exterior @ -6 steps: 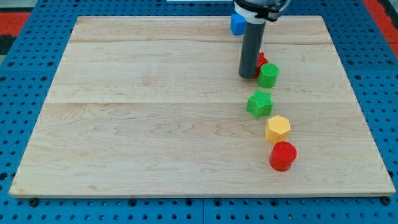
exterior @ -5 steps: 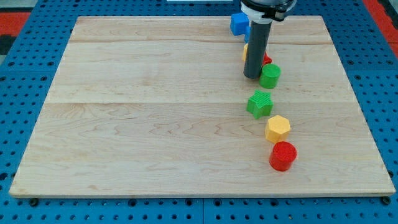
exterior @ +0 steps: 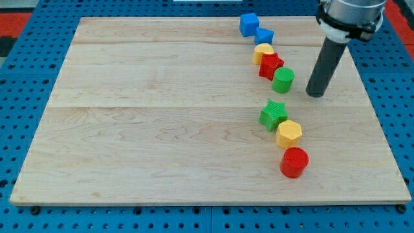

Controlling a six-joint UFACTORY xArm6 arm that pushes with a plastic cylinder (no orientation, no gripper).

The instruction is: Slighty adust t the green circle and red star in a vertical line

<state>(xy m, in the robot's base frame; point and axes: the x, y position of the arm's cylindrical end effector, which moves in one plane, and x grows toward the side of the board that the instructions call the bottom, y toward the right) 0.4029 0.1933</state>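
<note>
The green circle, a small green plastic cylinder (exterior: 283,79), stands in the upper right part of the pale wooden board (exterior: 162,116), touching the lower right side of the red star-shaped plastic block (exterior: 270,66); the star sits up and to the view's left of it, so the two lie on a slant.

From the view's left, most of the board is bare wood, wide open from its left edge across to the blocks. The first block met is the larger blue cube (exterior: 248,24) near the top edge, then the smaller blue block (exterior: 263,35) just below and right of it. A yellow block (exterior: 262,52) follows, pressed against the star's upper side. Lower down, apart from the green cylinder, a green star-shaped block (exterior: 273,114) touches a yellow hexagonal block (exterior: 289,133), and a red cylinder (exterior: 294,162) stands just under that, near the bottom edge.

My tip (exterior: 315,94) rests on the board to the right of the green cylinder, near it but apart, touching no block. It is a plain dark rod with no pincer to open or close. Right of it a strip of bare wood runs to the board's right edge.
</note>
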